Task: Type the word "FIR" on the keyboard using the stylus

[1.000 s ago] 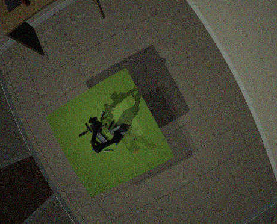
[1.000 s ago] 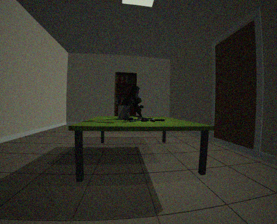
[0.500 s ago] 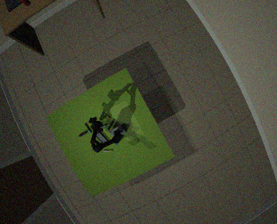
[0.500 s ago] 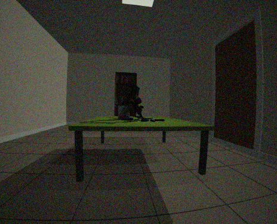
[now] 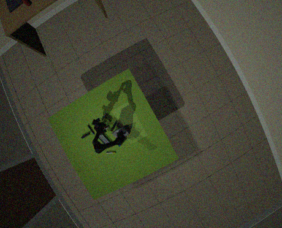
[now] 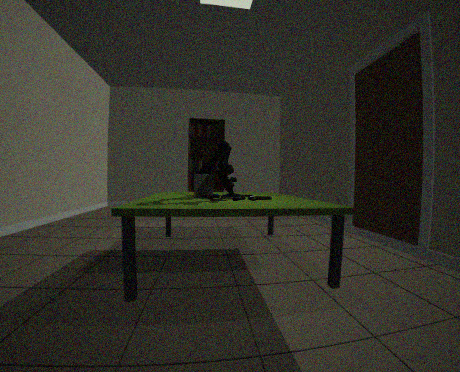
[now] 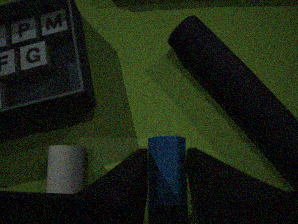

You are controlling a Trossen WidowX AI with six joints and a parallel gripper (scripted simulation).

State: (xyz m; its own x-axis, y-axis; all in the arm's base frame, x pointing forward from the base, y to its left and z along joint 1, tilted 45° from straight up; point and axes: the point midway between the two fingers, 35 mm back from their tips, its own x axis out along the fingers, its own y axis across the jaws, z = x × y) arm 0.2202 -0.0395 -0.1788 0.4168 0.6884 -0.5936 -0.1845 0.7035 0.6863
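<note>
My gripper [image 7: 167, 150] is shut on the blue stylus [image 7: 167, 172], which stands upright between the dark fingers in the wrist view. The dark keyboard [image 7: 45, 86] is at the upper left of that view, ahead and to the left of the fingers. Its light keys P, M, F and G show. Its left part is cut off by the frame, and the I and R keys are not in view. The stylus tip is hidden, and the stylus appears to be off the keyboard, beside its near right corner. In the top and exterior views the gripper is too small and dark to make out details.
A thick dark cylinder [image 7: 235, 90] lies slantwise to the right of the keyboard. A pale cylinder [image 7: 66, 169] is left of the fingers. Dark bars [image 5: 85, 135] lie on the green desk [image 5: 93, 181] [image 6: 232, 212]. A grey box [image 6: 203, 185] is beside the arm [image 6: 224, 155].
</note>
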